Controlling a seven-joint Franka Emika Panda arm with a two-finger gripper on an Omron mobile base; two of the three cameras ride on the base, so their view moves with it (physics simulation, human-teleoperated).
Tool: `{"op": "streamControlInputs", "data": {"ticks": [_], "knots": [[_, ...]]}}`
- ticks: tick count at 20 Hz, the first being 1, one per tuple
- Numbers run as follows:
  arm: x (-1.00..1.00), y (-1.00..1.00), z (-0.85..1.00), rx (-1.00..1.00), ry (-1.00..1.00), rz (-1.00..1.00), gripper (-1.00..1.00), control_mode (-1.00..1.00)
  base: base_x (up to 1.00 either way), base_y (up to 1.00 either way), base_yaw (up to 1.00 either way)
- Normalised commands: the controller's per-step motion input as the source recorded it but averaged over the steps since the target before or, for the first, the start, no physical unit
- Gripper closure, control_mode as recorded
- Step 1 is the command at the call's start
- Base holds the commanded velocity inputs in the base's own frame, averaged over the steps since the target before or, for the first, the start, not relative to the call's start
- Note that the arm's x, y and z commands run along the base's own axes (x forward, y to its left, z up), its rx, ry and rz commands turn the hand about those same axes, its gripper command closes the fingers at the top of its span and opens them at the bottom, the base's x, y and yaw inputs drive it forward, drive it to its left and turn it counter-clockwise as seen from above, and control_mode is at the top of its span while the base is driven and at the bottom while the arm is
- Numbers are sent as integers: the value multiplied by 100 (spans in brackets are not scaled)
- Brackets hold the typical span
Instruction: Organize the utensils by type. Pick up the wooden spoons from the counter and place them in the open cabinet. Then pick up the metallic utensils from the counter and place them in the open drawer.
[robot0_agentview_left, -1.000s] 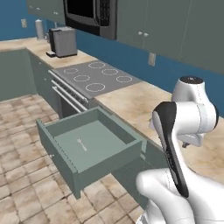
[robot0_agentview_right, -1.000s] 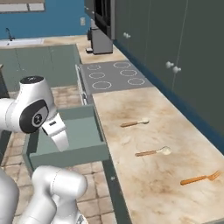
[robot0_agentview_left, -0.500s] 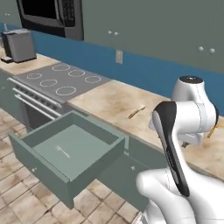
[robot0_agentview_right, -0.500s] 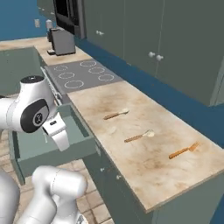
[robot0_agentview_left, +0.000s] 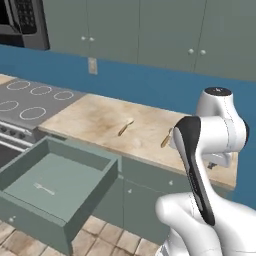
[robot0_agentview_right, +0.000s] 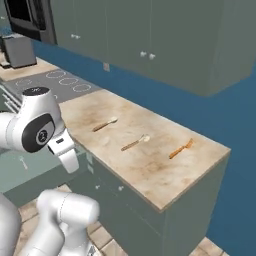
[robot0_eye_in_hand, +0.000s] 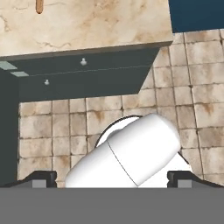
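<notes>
3 utensils (robot0_agentview_right: 135, 144) are seen on the counter (robot0_agentview_right: 150, 170), at 12 o'clock from the gripper (robot0_eye_in_hand: 112, 177), well apart. Jaws are spread, nothing grasped; hand is pointed floorward.

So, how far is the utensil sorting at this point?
Hardly started. Done: a thin pale utensil already lies in the open drawer. In hand: nothing; the gripper is open and empty. Left: on the counter lie two pale-bowled spoons and an orange-brown utensil.
</notes>
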Motion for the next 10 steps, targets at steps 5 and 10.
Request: {"op": "streamControlInputs", "data": {"ticks": [5, 10], "knots": [[0, 0, 0, 0, 0, 0, -100, 100, 0, 0, -39], [0, 0, 0, 0, 0, 0, -100, 100, 0, 0, -33]]}}
